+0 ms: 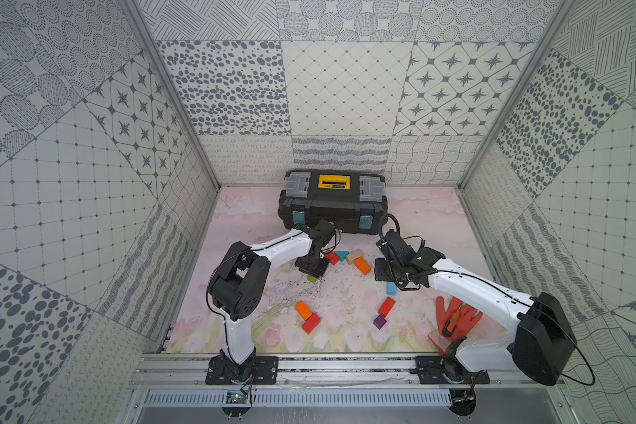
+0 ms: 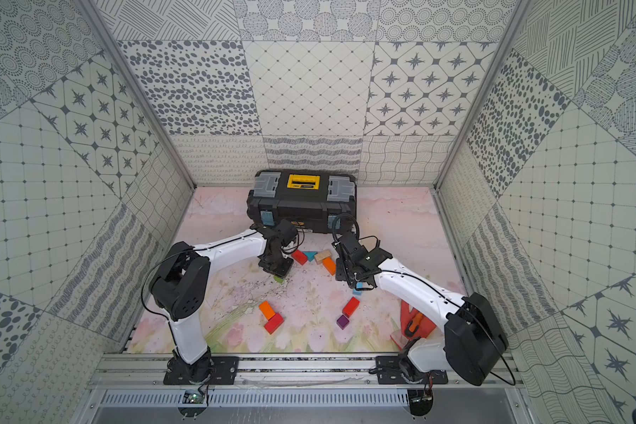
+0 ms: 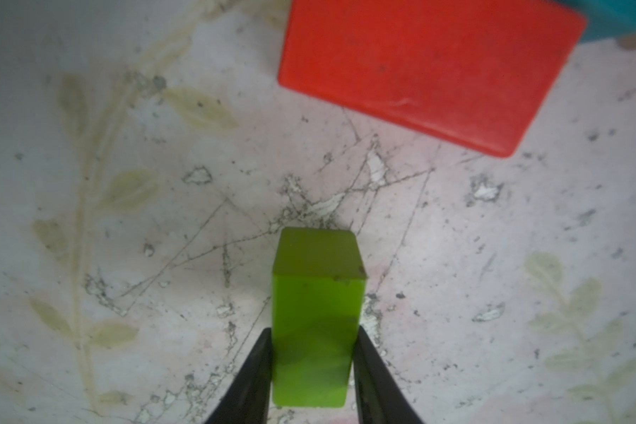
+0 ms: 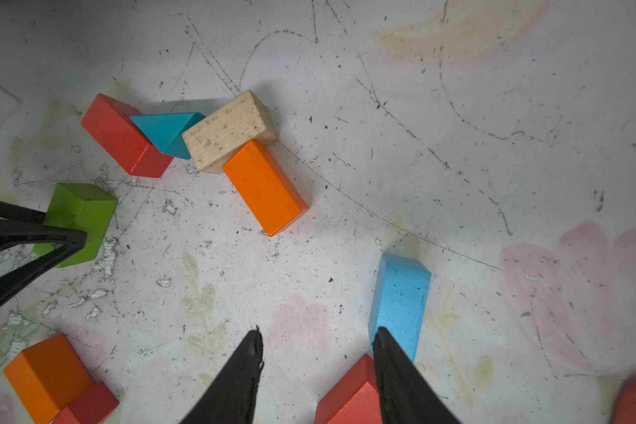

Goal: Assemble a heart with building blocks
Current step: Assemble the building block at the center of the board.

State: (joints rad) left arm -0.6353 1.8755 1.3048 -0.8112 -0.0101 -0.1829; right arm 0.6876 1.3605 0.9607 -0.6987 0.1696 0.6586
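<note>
Your left gripper (image 3: 313, 330) clamps the green block (image 3: 316, 286) by its sides, I think to set it beside the red block (image 3: 426, 73). Your right gripper (image 4: 318, 332) stands partly open, empty.

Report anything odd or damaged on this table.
A red-orange glove lies beneath the right arm; it is no building block. The floral mat is scratched and chipped around the green block.

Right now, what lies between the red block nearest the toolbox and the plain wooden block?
The teal triangle lies there, seemingly touching the red block and the wooden block; the right wrist view shows it best.
</note>
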